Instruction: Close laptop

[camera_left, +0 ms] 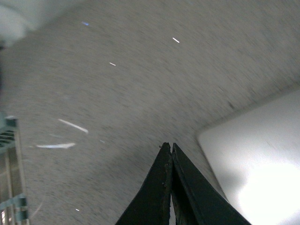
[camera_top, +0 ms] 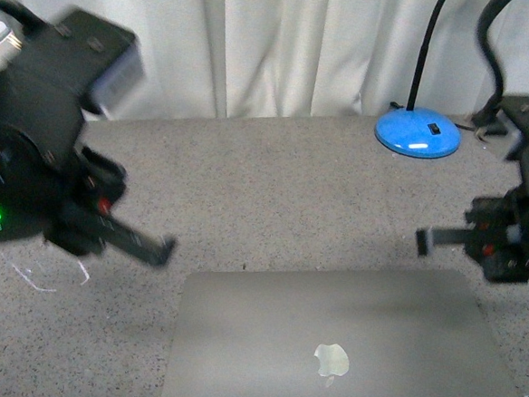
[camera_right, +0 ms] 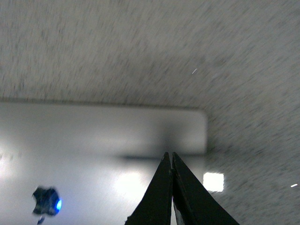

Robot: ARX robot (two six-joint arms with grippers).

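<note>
The laptop [camera_top: 329,339] lies shut and flat on the grey table, its grey lid up with the pale apple logo [camera_top: 331,360] showing. My left gripper [camera_top: 164,251] is shut and empty, hovering just off the lid's far left corner; the left wrist view shows its tips [camera_left: 168,147] beside the lid's corner [camera_left: 253,154]. My right gripper [camera_top: 424,240] is shut and empty, hovering above the lid's far right part; in the right wrist view its tips [camera_right: 169,155] are over the lid [camera_right: 93,140] near its corner.
A blue lamp base [camera_top: 417,132] with a black gooseneck stands at the back right. A white curtain [camera_top: 281,43] hangs behind the table. Pale tape marks [camera_top: 48,277] lie on the table at the left.
</note>
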